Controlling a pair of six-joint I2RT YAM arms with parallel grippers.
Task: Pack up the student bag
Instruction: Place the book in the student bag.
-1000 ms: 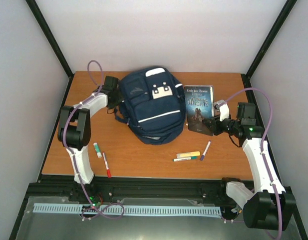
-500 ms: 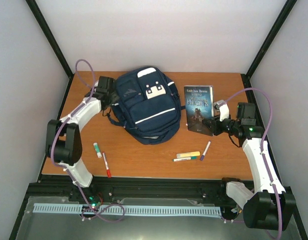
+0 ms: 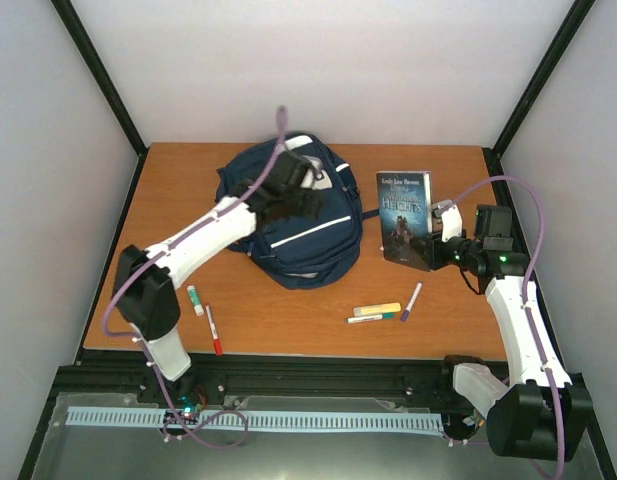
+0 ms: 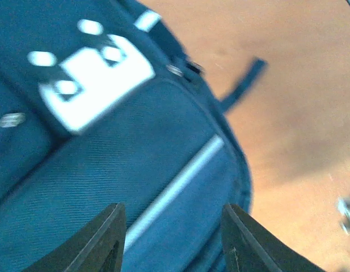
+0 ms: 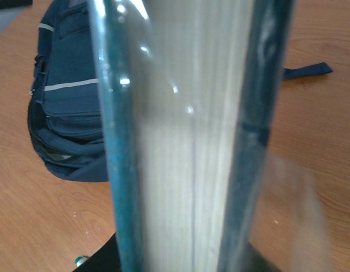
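Navy cloth, soft and slumped: found the student bag [image 4: 106, 170] lying on the bench [image 3: 458, 170] directly under the left gripper [image 4: 172, 212], jaws spread wide over the white stripe [image 4: 175, 190] and closed on nothing. Found the right gripper [image 3: 425, 246] clamped on a book [image 3: 403, 205], held upright, with the bag beyond it, well apart. Judged the bag light for its bulk but floppy, apt to sag and fold if pinched by a panel. Reckoned what looked like a zipper pull [image 4: 183, 69], ahead of the left fingertips, the surer hold. Could not tell whether the main compartment was open.
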